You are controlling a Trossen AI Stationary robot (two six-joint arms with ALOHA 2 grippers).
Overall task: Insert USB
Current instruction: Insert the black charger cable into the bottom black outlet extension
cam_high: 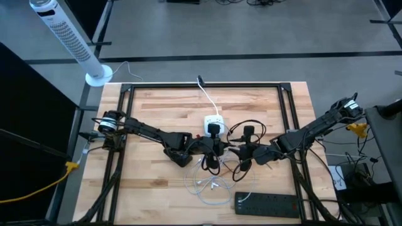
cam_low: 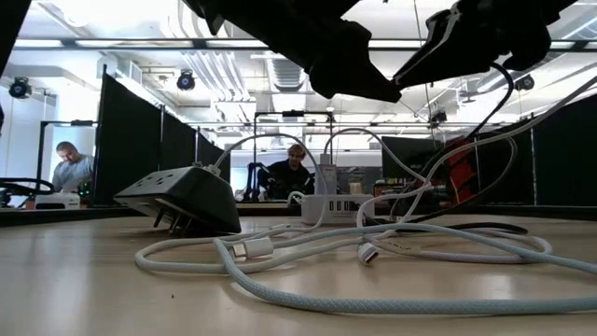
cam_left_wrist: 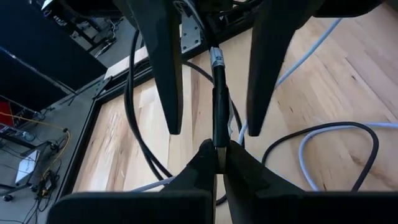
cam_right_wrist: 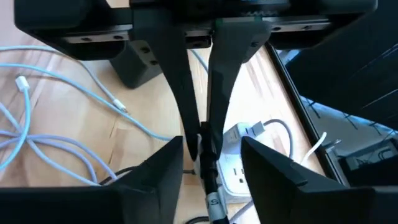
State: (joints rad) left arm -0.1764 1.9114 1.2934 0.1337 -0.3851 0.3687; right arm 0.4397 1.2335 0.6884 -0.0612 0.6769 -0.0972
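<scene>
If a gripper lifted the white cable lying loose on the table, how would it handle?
Probably floppy: the white cable lies in loose tangled loops on the table. Likely light, as it looks thin. Its loops cross a black cable, so it may snag.

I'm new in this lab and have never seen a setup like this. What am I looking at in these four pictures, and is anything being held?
It is a robot with two dark arms working at a wooden table. One picture looks straight down from above, one looks level across the table top, and two come from cameras on the arms' wrists. On the table lie a white socket block, a loose white cable, a black power strip and a black cable in loops. The left hand is shut on that black cable near the table's middle. The right hand faces it, fingers apart on either side of the same cable, not gripping it.
</scene>
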